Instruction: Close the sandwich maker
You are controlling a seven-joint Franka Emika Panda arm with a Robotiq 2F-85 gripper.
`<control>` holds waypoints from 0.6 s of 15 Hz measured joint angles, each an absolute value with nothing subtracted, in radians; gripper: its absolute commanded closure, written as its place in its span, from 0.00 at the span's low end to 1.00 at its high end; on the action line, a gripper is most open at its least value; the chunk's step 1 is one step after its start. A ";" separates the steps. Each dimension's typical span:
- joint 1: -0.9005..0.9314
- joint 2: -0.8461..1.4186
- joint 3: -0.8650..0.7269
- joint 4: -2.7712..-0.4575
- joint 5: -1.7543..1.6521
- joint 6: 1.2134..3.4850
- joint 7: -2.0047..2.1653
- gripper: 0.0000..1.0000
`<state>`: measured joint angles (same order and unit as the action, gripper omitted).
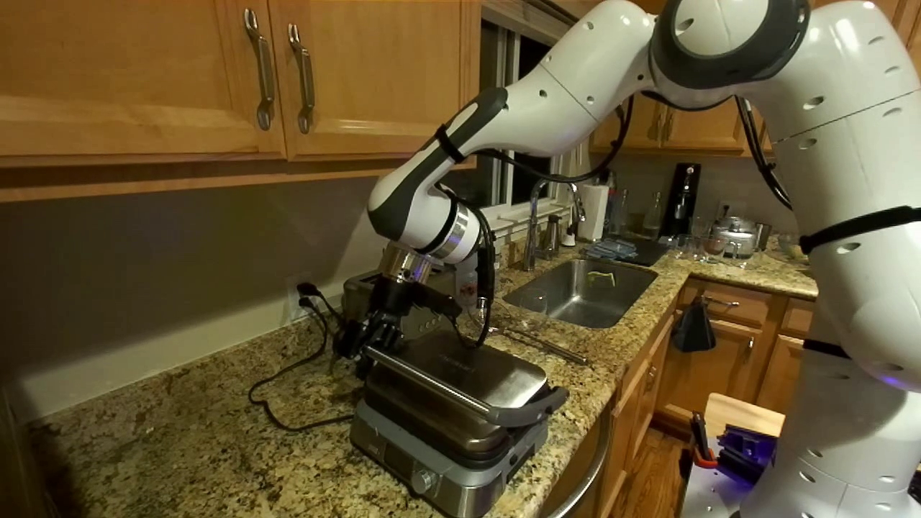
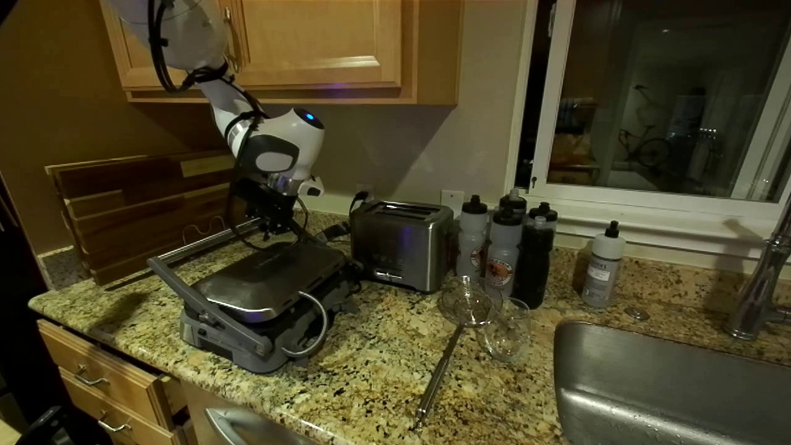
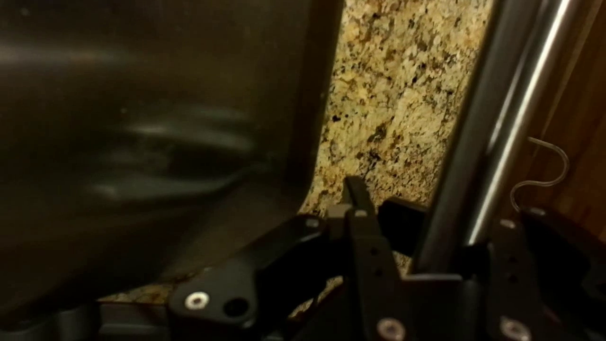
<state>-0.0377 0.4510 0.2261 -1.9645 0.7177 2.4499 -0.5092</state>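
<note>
The sandwich maker [image 1: 435, 417] sits on the stone surface [image 2: 377, 371], close to the front edge. Its shiny lid [image 2: 272, 278] lies down over the base [image 1: 453, 489], and its handle [image 1: 432, 383] sticks out past the lid. The white robot arm [image 1: 554, 93] bends down to the end of the handle that is nearer the back edge. In the wrist view the jaws are nearly closed with the handle between them; I cannot tell if they squeeze it. A boxy silver toaster [image 2: 401, 247] is by the back edge, with bottles [image 2: 502, 247] just beside it. A wood board [image 2: 148, 204] stands up along the side edge. A metal sink [image 2: 673, 389] is well apart from the sandwich maker.
</note>
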 measured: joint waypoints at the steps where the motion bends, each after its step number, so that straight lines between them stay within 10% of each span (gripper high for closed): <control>1: -0.038 0.450 0.226 -1.964 0.718 2.450 -0.512 0.66; 9: -0.039 0.421 0.216 -1.971 0.686 2.449 -0.533 0.15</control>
<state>-0.0386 0.4214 0.2157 -1.9707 0.6863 2.4490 -0.5334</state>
